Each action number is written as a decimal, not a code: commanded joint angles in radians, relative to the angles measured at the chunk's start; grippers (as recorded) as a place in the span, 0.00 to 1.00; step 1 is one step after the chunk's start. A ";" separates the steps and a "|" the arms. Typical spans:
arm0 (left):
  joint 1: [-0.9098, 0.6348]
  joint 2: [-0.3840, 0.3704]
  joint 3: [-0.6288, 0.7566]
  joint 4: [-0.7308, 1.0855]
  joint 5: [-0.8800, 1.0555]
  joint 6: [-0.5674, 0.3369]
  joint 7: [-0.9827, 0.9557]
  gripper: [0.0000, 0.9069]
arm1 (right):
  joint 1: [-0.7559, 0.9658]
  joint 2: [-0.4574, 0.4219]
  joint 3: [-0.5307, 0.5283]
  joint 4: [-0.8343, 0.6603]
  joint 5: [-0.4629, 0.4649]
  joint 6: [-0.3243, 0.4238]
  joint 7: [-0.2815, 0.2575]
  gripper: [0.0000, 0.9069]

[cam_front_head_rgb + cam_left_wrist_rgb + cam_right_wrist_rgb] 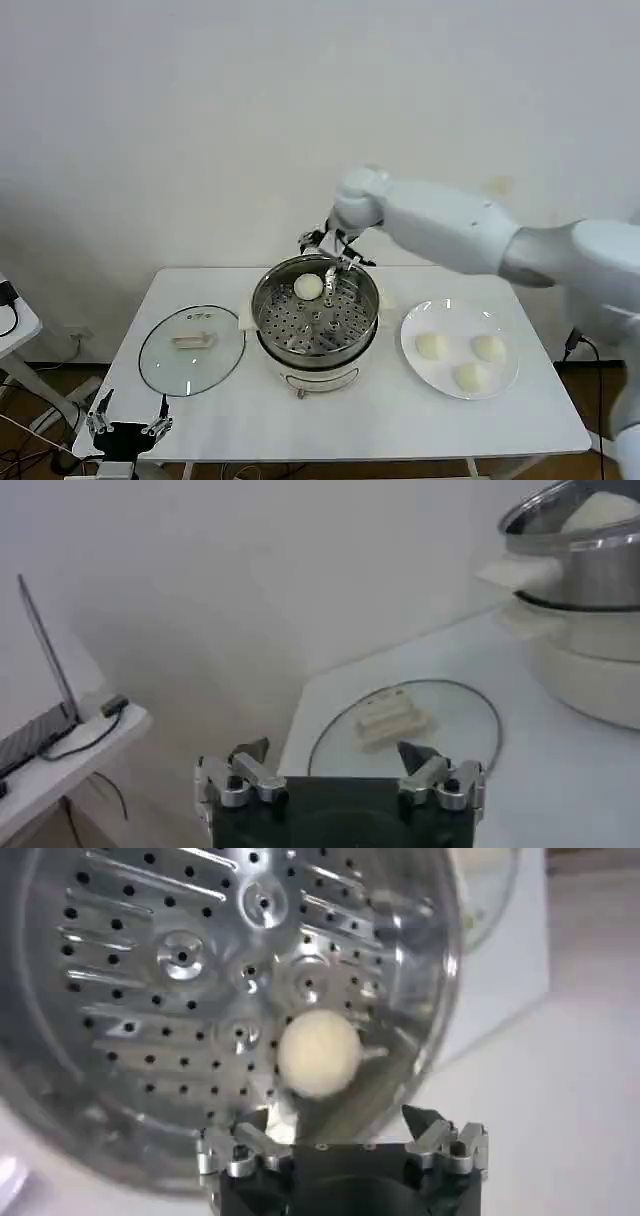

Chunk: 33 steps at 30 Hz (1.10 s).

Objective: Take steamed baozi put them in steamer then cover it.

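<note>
Right hand (331, 268) hangs over the steamer (270, 300), fingers apart, one bun (318, 1053) on its holed floor; three buns (431, 346) wait on the plate (412, 325). Left hand (340, 770), fingers apart, sits near the lid (470, 705) on the table (560, 780)

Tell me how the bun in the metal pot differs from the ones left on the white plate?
The bun in the steamer lies alone on the perforated steel floor, near the far wall; the three buns on the plate lie grouped on plain white. The right gripper hangs just above the steamer bun with its jaws open, while nothing is near the plate buns. All are small, round, smooth and cream-white.
</note>
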 commanded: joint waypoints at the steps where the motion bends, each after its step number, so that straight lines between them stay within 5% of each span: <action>1: -0.006 0.018 0.000 -0.016 -0.008 0.012 0.059 1.00 | 0.078 -0.454 -0.019 0.266 0.157 -0.240 -0.042 1.00; 6: -0.024 0.038 -0.006 -0.026 -0.020 0.023 0.080 1.00 | -0.048 -0.635 0.044 0.271 0.161 -0.294 -0.070 1.00; 13: -0.026 0.053 -0.003 -0.020 -0.019 0.022 0.082 1.00 | -0.154 -0.686 0.060 0.288 0.130 -0.356 -0.069 1.00; 33: -0.012 0.061 -0.047 -0.017 -0.016 0.018 0.087 1.00 | -0.424 -0.437 0.170 0.092 0.144 -0.387 -0.050 1.00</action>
